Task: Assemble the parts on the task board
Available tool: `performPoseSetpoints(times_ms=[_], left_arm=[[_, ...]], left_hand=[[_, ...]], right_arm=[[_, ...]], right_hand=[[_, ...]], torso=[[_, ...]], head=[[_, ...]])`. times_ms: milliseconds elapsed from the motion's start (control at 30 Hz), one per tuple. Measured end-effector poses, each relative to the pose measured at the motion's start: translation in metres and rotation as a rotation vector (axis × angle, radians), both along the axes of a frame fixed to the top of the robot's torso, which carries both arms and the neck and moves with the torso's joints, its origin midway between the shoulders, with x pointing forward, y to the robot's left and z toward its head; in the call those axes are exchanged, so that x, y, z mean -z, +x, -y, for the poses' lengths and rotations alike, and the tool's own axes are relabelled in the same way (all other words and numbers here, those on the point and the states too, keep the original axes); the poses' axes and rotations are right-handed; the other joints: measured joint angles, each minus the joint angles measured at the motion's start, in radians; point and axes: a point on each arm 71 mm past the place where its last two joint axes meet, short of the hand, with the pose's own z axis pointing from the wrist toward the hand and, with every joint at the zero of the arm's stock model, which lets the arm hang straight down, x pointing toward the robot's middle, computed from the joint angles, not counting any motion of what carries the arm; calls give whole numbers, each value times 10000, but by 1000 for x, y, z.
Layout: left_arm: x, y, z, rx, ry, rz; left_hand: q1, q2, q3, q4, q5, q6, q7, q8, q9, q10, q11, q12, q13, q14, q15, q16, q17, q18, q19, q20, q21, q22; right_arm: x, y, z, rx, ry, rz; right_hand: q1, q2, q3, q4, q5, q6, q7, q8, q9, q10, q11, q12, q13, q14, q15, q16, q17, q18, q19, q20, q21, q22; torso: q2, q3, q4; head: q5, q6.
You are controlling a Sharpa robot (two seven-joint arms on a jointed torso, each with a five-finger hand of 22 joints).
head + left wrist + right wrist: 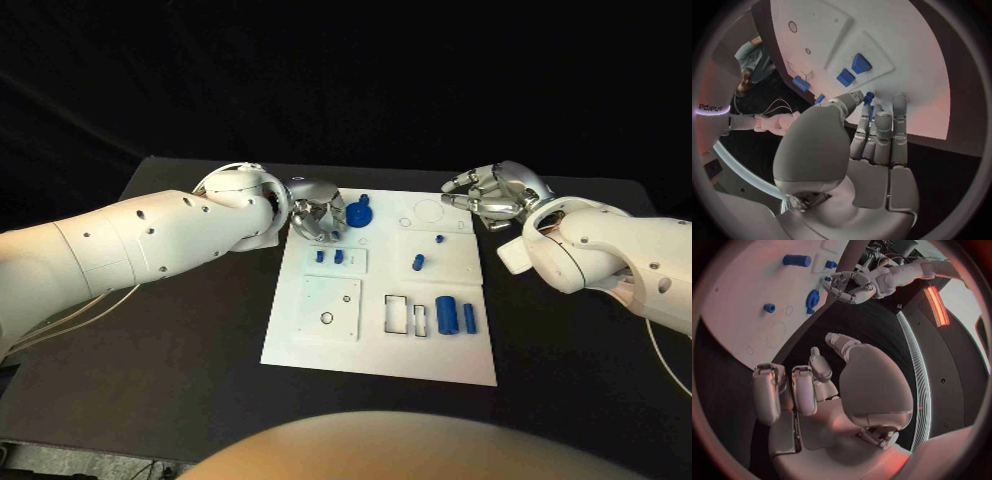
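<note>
The left hand (316, 212) hovers over the far left corner of the white board (382, 345), pinching a small blue part (869, 97). The right hand (488, 193), fingers curled and empty, hangs beside the board's far right corner.

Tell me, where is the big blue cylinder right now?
In the head view, the big blue cylinder lies on the task board, toward its near right side, between a slim rectangular slot and a thinner blue pin.
</note>
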Motion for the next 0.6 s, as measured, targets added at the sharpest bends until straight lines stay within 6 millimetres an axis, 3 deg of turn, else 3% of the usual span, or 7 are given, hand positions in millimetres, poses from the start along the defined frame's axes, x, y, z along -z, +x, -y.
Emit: performPoseSetpoints(times_ms=[200,600], left_arm=[[0,0,0,15,-97,-46],[-2,-1,-2,34,-355,-21]], left_hand=[[-103,-102,-112,112,0,-350,-93,-293,-123,-140,29,91,-1,-58,57,0,-108,-1,0,0,0,-7],[-103,-103,-277,168,0,-489,-130,-383,-167,-334,47,108,-17,-73,73,38,-128,0,-34,34,-27,-32]], right_arm=[[0,0,0,9,-5,-5],[1,0,0,12,-9,-16]], right_hand=[[0,0,0,0,0,0,0,0,0,0,0,0,0,0,0,0,0,0,0,0,0,-1],[0,0,0,-1,0,0,0,38,1,0,0,0,-15,0,0,0,0,0,0,0,0,-2]], torso=[[0,0,-1],[0,1,-9]], head=[[-2,0],[1,0]])
